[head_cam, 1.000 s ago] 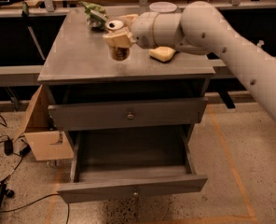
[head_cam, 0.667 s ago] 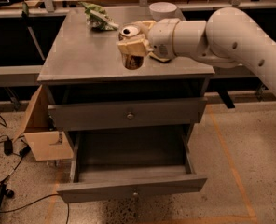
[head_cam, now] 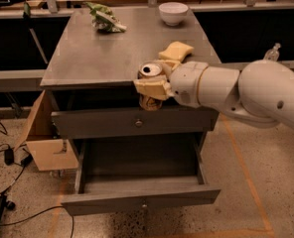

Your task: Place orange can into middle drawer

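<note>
My gripper [head_cam: 152, 86] is shut on the orange can [head_cam: 150, 71], whose silver top faces up. It holds the can in the air at the cabinet top's front edge, in front of the upper drawer [head_cam: 135, 122]. The middle drawer [head_cam: 142, 198] below is pulled out and open, its small knob facing me. The can hangs above the drawer's back part. My white arm reaches in from the right.
A yellow sponge [head_cam: 176, 50] lies on the cabinet top [head_cam: 102, 58] behind the gripper. A white bowl [head_cam: 173, 12] and a green bag [head_cam: 105, 20] sit at the back. A cardboard box [head_cam: 46, 143] stands left of the cabinet. Cables lie on the floor at left.
The gripper has carried the can forward and down, from above the cabinet top to its front edge over the open drawer.
</note>
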Controlling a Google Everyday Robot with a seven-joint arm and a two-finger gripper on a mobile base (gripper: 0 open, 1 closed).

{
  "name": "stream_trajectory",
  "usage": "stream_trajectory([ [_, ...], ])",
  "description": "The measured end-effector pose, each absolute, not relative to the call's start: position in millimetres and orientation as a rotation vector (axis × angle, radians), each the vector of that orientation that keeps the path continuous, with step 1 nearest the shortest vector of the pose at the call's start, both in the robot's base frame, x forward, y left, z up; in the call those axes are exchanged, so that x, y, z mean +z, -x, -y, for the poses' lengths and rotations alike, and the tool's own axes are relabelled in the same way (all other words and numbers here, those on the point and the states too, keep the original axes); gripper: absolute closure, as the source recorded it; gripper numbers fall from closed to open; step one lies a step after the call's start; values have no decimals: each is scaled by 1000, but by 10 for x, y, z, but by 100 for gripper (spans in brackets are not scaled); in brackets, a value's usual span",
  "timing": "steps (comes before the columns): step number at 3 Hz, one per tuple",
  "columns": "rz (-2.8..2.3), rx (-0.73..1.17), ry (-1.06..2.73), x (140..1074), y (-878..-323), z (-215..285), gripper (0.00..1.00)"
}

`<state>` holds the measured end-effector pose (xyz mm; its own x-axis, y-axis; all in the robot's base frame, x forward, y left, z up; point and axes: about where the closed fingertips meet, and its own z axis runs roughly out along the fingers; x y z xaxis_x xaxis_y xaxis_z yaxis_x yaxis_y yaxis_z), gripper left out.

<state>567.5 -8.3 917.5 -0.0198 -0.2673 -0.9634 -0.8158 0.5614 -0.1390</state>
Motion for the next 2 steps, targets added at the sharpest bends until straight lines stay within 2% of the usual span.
stream_trajectory([
  [1,-1610,524,924,8769,-5492,-52,100],
  [2,-1661,471,908,8328,-5559,-153,100],
])
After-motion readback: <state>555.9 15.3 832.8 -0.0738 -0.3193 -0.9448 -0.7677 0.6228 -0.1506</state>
